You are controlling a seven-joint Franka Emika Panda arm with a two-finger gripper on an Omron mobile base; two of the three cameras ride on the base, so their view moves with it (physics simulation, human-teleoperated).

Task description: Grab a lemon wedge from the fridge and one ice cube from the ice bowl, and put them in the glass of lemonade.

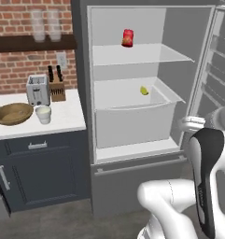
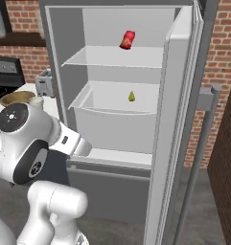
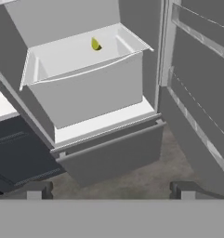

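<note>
Fridge (image 1: 81, 116) door stands swung wide, white interior exposed; lemon wedge (image 1: 144, 90) lies in the white drawer bin (image 1: 132, 123), toward the back wall, at about 1 o'clock from the bin's centre; red packet (image 1: 127, 38) sits on the shelf above, at 12 o'clock from the wedge. In the hand view the pincer (image 3: 111, 189) shows two dark fingertips (image 3: 36, 189) set wide apart, nothing between them; it hangs well short of the fridge, wedge (image 3: 95, 44) far off at 12 o'clock. On the white surface (image 1: 67, 116) at 9 o'clock from the fridge: ice bowl (image 1: 12, 113), glass of lemonade (image 1: 43, 114) just beside it at 3 o'clock, toaster (image 1: 38, 89) behind, knife block (image 1: 57, 88) next to that.
</note>
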